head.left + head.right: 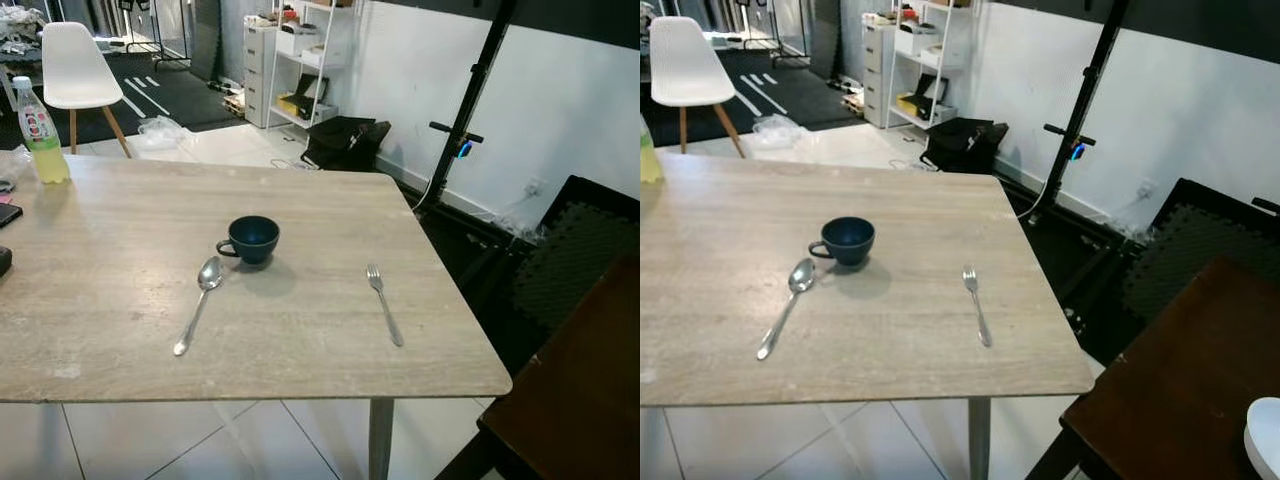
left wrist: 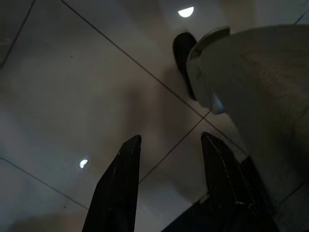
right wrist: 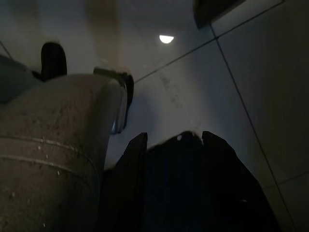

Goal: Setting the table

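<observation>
Table setting on a wood-grain surface (image 1: 120,250) — cup, spoon and fork laid out, both arms hanging idle.

Dark blue cup (image 1: 251,239) at centre, handle toward 9 o'clock; spoon (image 1: 199,302) just beside it at 7 o'clock, bowl nearest the cup; fork (image 1: 384,304) well apart at 4 o'clock, tines pointing away from the robot. Bottle of yellow drink (image 1: 41,133) at the far 10 o'clock corner — label red and white, wording too small to read. Two dark items at the 9 o'clock edge are cut off and cannot be identified. A white rim (image 1: 1262,440) on the dark brown table (image 1: 1180,390) at 4 o'clock is cropped. Left gripper (image 2: 170,159) hangs over floor tiles, fingers parted, holding nothing. Right gripper (image 3: 173,145) is dim, fingers apart, nothing between them.
</observation>
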Available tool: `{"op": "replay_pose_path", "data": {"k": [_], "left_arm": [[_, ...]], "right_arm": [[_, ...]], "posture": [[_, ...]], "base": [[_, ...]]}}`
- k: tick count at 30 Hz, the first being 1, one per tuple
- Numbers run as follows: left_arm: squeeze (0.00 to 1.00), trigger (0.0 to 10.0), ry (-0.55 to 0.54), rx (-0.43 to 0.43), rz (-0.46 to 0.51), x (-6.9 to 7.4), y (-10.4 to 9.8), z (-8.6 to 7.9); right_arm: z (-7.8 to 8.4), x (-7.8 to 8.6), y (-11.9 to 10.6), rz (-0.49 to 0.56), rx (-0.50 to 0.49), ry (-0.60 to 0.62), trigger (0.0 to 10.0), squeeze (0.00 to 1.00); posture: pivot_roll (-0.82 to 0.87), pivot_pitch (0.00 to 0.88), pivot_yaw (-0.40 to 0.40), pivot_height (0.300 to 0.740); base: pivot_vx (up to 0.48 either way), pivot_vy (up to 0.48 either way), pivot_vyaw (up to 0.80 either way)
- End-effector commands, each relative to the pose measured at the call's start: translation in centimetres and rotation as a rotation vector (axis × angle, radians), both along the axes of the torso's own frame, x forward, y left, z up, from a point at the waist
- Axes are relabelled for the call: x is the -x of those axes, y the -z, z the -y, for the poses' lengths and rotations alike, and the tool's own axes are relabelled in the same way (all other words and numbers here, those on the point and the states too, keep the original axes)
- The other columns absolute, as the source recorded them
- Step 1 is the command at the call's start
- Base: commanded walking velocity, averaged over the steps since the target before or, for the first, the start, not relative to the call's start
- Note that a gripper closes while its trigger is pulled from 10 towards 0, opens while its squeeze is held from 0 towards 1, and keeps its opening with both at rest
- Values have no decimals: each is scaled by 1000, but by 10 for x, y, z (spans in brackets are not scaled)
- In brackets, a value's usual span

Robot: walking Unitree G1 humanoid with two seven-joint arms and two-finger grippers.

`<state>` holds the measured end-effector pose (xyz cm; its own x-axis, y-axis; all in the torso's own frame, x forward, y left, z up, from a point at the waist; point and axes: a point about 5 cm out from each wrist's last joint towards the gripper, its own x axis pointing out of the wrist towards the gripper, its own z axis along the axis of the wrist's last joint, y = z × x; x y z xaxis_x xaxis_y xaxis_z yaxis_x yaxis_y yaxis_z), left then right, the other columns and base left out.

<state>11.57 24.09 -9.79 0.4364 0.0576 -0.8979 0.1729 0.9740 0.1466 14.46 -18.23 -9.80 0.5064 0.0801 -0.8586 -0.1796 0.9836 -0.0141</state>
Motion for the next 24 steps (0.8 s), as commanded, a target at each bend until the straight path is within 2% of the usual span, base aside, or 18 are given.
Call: {"op": "replay_pose_path", "data": {"k": [1, 5, 8, 9, 12, 14, 16, 18, 24], "left_arm": [[0, 10000, 3, -4, -22, 8, 2, 0], [0, 10000, 7, -14, -28, 7, 2, 0], [0, 10000, 53, -39, -22, 3, 1, -2], [0, 10000, 60, -53, -10, -1, -1, -5], [0, 10000, 66, -57, -5, -2, -3, -7], [0, 10000, 84, -65, -2, -4, -4, -9], [0, 10000, 92, -68, -1, -4, -4, -9], [0, 10000, 115, -69, -3, -6, -4, -9], [0, 10000, 136, -64, -2, -9, -4, -5]], "right_arm": [[4, 8, 3, -17, 3, 34, 10000, 0], [5, 11, 4, -23, 6, 51, 10000, 0], [6, 18, 6, -48, -6, 55, 10000, 0], [6, 25, 8, -87, -18, 38, 10000, 0], [6, 31, 10, -119, -12, -2, 10000, 0], [9, 35, 11, -128, 23, -45, 10000, 0], [11, 35, 11, -125, 42, -60, 10000, 0], [17, 33, 9, -93, 35, 4, 10000, 0], [23, 28, 7, -54, 50, 35, 10000, 0]], "posture": [[-4, 0, -32, 740], [-8, 0, -19, 740], [-10, 0, -11, 740], [-13, 0, -6, 740], [-18, 0, -2, 740], [-20, 0, 1, 740], [-20, 0, 1, 740], [-18, 0, 5, 740], [-15, 0, 4, 740]], "base": [[0, 0, 0], [0, 0, 0], [0, 0, 0], [0, 0, 0], [0, 0, 0], [0, 0, 0], [0, 0, 0], [0, 0, 0], [0, 0, 0]]}}
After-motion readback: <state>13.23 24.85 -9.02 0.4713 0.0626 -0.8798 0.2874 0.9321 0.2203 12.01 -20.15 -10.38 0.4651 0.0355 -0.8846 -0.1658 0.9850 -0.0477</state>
